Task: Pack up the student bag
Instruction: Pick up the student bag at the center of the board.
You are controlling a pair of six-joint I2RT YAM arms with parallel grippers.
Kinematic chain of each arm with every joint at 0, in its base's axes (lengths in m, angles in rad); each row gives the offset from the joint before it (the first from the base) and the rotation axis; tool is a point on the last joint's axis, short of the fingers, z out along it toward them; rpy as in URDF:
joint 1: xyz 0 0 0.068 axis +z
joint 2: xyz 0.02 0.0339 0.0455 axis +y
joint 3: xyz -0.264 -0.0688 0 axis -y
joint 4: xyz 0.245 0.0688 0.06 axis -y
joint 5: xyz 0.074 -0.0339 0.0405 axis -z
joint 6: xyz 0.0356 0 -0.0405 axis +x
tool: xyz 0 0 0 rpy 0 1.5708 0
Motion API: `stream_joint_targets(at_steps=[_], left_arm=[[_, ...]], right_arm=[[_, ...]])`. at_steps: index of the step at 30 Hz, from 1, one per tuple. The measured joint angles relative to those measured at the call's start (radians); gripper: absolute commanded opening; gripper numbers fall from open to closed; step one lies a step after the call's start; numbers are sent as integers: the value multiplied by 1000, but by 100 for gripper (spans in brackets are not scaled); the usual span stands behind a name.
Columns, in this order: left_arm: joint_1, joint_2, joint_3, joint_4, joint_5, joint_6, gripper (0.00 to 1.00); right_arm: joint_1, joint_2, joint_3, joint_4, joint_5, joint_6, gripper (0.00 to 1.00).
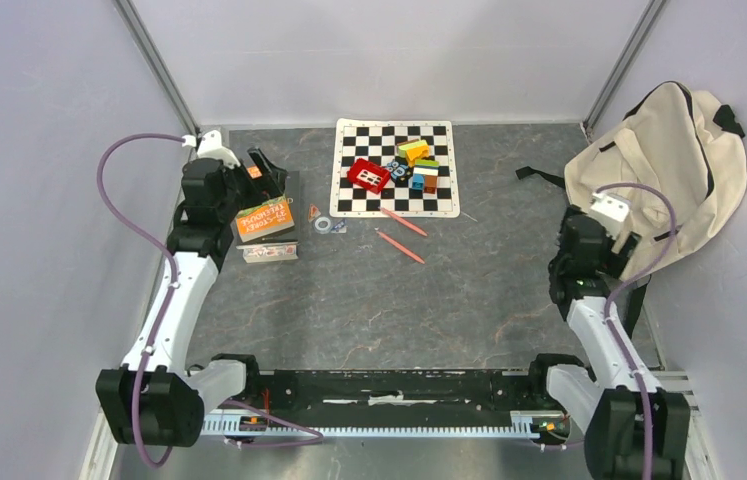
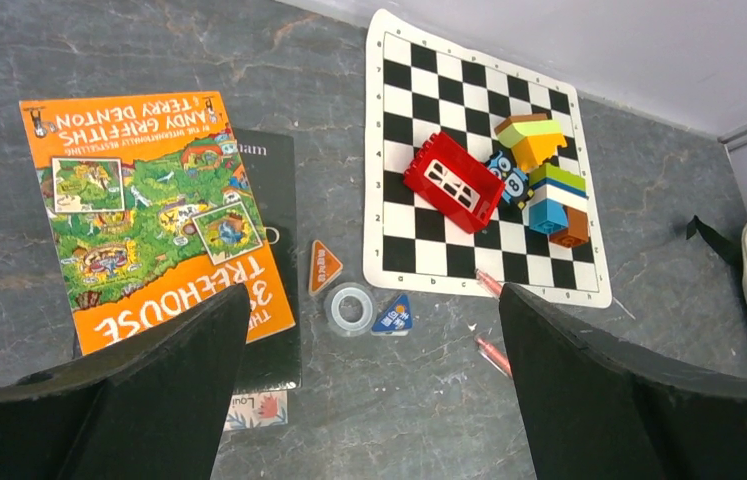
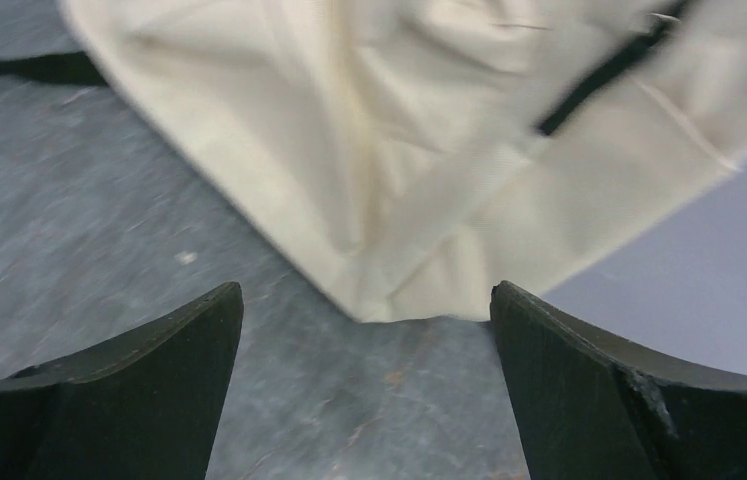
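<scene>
Black fingers [image 2: 609,400] of the left hand [image 2: 371,290] fill the near edge of its wrist view, spread fully apart and holding nothing; the right hand [image 3: 365,286] is likewise wide open and empty.

Grey marbled worktop [image 1: 349,310] carries all items.

Student bag [image 1: 664,170]: cream fabric with black straps, at the far right of the worktop, slumped against the right wall; one black strap [image 1: 539,176] trails left across the worktop. The right hand hangs just in front of the bag's lower edge; a cream corner lies ahead of the open fingers, apart from them; that view is blurred.

Chequered mat [image 2: 429,110]: flat at far centre. On it stand a red block [image 2: 454,182], a yellow-green block [image 2: 529,140], a blue block with a face [image 2: 509,182] and a striped stack of blocks [image 2: 559,200], all clustered and touching.

Orange picture book [image 2: 159,210]: left of the mat, below the left hand, lying on a dark book [image 2: 277,190]; a pale book sticks out from under the dark one on the near side.

Two red pencils [image 1: 404,222] lie near the mat's front edge, the farther one touching it.

Clear tape roll [image 2: 351,308] lies between book and mat, flanked by an orange triangle [image 2: 323,265] and a blue triangle [image 2: 392,318].
</scene>
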Motion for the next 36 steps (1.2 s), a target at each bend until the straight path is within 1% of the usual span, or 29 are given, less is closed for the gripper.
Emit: stream_joint_targets(at_steps=[3, 5, 9, 14, 17, 20, 27, 30, 36], left_arm=[[0, -16, -41, 25, 1, 0, 100], [0, -28, -57, 33, 1, 0, 100], [0, -36, -66, 53, 1, 0, 100], [0, -36, -69, 63, 11, 0, 100], [0, -36, -72, 75, 18, 0, 100], [0, -36, -78, 77, 19, 0, 100], [0, -36, -83, 78, 27, 0, 100], [0, -34, -83, 79, 43, -1, 100], [0, -24, -83, 78, 68, -1, 100]], right_arm=[[-124, -27, -9, 8, -17, 15, 98], [-177, -54, -17, 6, -19, 18, 98], [-240, -100, -29, 10, -10, 24, 98], [-338, -95, -36, -3, -11, 47, 98], [-365, -78, -32, -9, -17, 48, 98], [-402, -42, 10, -25, -37, 48, 98], [-479, 59, 190, -13, -124, 32, 98], [-492, 87, 242, -7, -144, 22, 98], [-496, 116, 277, -16, -135, 6, 98]])
